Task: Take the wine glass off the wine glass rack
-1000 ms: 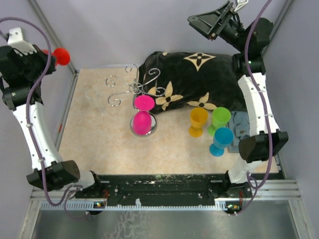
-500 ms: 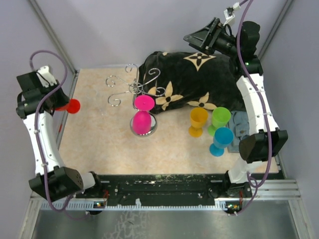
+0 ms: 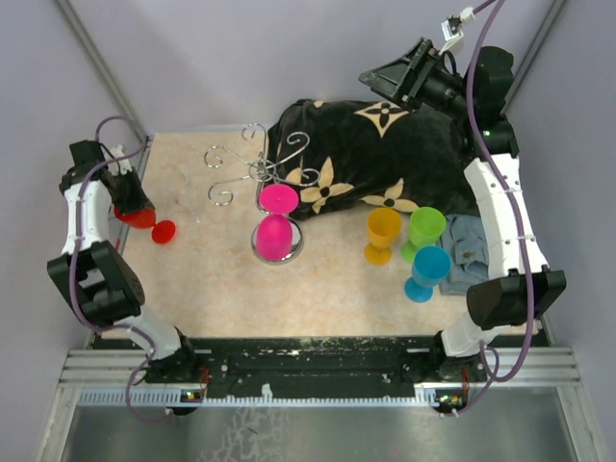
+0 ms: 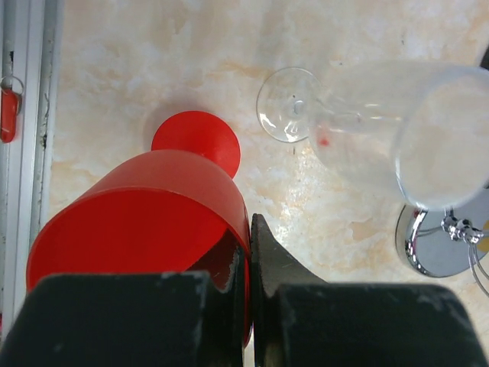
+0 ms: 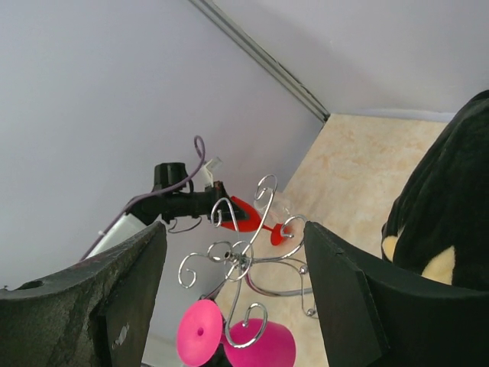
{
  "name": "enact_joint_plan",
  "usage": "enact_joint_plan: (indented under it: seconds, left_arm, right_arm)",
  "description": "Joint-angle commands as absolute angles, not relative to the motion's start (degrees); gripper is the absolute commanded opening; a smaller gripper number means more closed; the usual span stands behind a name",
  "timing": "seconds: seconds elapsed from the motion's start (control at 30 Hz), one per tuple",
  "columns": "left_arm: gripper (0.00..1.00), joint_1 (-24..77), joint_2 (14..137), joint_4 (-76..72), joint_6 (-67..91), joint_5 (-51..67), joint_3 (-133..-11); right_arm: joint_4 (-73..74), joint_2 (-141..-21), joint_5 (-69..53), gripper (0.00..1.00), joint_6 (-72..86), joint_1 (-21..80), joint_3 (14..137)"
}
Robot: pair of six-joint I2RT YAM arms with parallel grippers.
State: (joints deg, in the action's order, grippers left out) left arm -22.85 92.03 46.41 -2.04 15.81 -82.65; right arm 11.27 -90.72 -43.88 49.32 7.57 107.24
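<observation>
The wine glass rack (image 3: pixel 256 166) is a silver wire stand with curled hooks; it also shows in the right wrist view (image 5: pixel 243 256). A pink wine glass (image 3: pixel 275 219) hangs on it upside down, over its chrome base (image 3: pixel 294 252). My left gripper (image 3: pixel 125 197) is at the table's left edge, well left of the rack, and is shut on the rim of a red wine glass (image 3: pixel 144 218). In the left wrist view the gripper (image 4: pixel 250 256) pinches the red bowl (image 4: pixel 137 214), with the foot pointing away. My right gripper (image 3: pixel 409 69) is open and empty, high above the back right.
A clear wine glass (image 4: pixel 367 126) stands upright between the red glass and the rack base (image 4: pixel 432 245). A black cloth with tan flowers (image 3: pixel 385 154) covers the back. Orange (image 3: pixel 383 234), green (image 3: pixel 424 231) and blue (image 3: pixel 428 271) goblets stand at the right beside a grey cloth (image 3: pixel 469 252).
My left arm has swung down from high at the back left to the table's left edge, carrying the red glass. The right arm shifted slightly.
</observation>
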Motion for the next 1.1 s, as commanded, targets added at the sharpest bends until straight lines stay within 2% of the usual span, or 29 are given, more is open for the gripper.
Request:
enact_joint_plan:
  seconds: [0.0,0.23,0.3,0.43,0.5,0.7,0.87,1.07]
  left_arm:
    - [0.0,-21.99,95.85,44.95,-3.08,15.94,-86.89]
    - [0.01,-19.17,99.29,44.82,-4.44,12.42,-89.66]
    - [0.12,-18.68,99.23,44.82,-4.77,12.13,-89.77]
    - [0.47,-18.46,98.59,45.01,-5.16,12.14,-89.65]
    - [0.57,-18.46,98.11,45.47,-5.36,11.89,-89.65]
    - [0.71,-18.46,96.68,46.93,-5.95,11.0,-90.71]
    - [0.82,-18.54,94.31,48.2,-6.29,9.29,-96.06]
    - [0.88,-18.54,92.71,50.11,-5.32,12.05,-105.48]
  right_arm:
    - [12.18,-87.39,-42.55,0.73,46.61,7.54,107.52]
    - [12.93,-87.66,-42.54,0.73,46.32,7.51,108.22]
    - [13.04,-87.94,-42.54,0.73,46.23,7.56,108.52]
    - [13.09,-88.49,-42.79,0.73,46.32,7.51,108.8]
    - [13.0,-88.61,-42.95,0.73,46.37,7.54,108.9]
    - [15.68,-89.19,-45.05,0.73,45.21,7.51,110.68]
    - [30.08,-89.19,-46.69,0.75,37.17,7.52,114.91]
    - [31.6,-85.13,-49.33,0.75,37.77,7.63,108.28]
